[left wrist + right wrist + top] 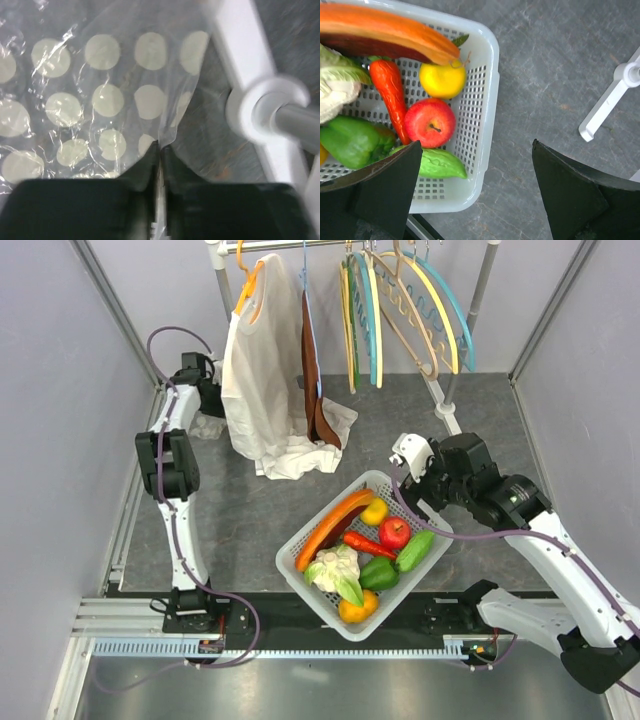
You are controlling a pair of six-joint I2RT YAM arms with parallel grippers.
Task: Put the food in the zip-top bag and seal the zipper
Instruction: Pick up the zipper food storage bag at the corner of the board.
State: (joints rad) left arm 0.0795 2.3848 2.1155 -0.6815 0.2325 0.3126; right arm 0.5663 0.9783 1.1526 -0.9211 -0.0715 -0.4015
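The clear zip-top bag [100, 100] with white polka dots lies flat on the grey table at the far left [208, 426]. My left gripper [161, 150] is shut on its edge; the zipper cannot be made out. The food lies in a white lattice basket [290, 565]: red apple [430, 122], green cucumber [437, 164], green pepper [352, 140], yellow pepper [442, 79], red chili [390, 95], cauliflower [335, 85], long orange piece [385, 30], orange pepper [357, 608]. My right gripper [476, 144] is open and empty above the basket's far right corner [408, 465].
A clothes rack stands at the back with a white garment [262, 380], a brown one and several hangers [405, 310]. Its white foot [255, 60] lies right of the bag, and another foot [605, 107] lies right of the basket. Grey walls close in both sides.
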